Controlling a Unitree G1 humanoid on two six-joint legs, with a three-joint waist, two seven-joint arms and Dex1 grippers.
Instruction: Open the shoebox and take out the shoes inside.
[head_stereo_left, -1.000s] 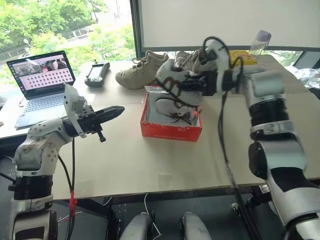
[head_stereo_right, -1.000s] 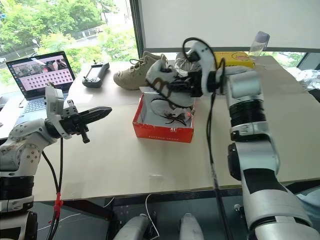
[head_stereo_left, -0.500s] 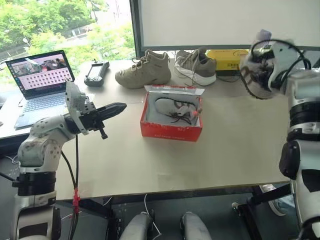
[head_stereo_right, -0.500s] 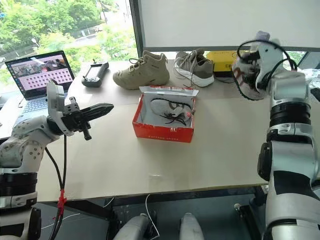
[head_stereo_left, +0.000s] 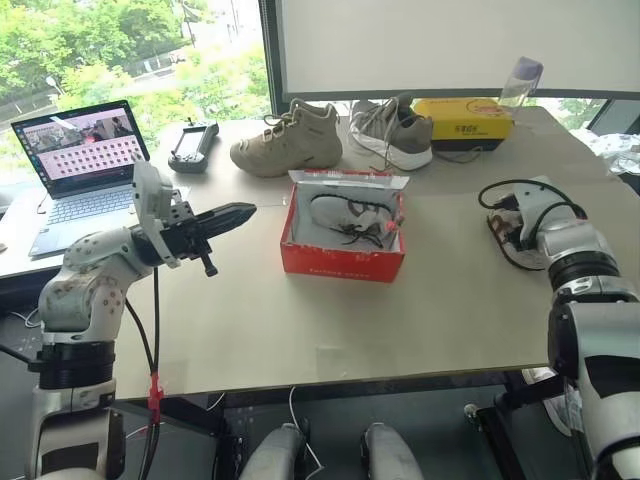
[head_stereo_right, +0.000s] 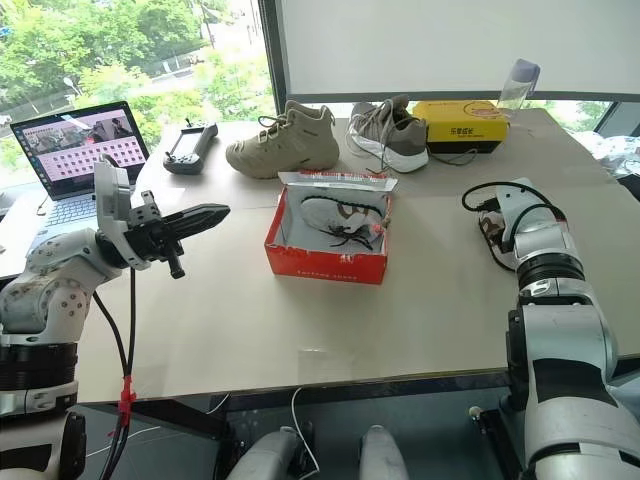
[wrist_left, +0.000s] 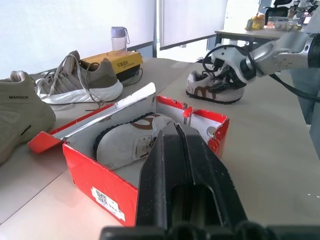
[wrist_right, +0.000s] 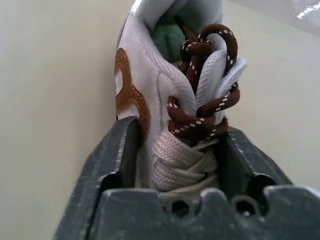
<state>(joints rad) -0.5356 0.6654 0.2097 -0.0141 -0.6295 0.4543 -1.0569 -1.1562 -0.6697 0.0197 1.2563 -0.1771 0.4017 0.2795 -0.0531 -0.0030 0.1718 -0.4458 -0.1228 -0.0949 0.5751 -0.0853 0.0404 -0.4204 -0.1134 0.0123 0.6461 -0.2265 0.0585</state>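
The left gripper (head_stereo_left: 243, 211) hangs clenched and empty above the table (head_stereo_left: 300, 320). Off its tips to the right sits the open red shoebox (head_stereo_left: 343, 258), one small whitish shoe (head_stereo_left: 350, 214) inside. Far right, the second shoe (wrist_left: 215, 86) rests on the table between the right gripper's (wrist_right: 172, 145) spread fingers (wrist_right: 116, 150); whether they press it, I cannot tell.

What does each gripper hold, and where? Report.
Left gripper: shut, empty. Right gripper: set around the shoe at its laced tongue, with the shoe resting on the table. Whether it grips cannot be told.
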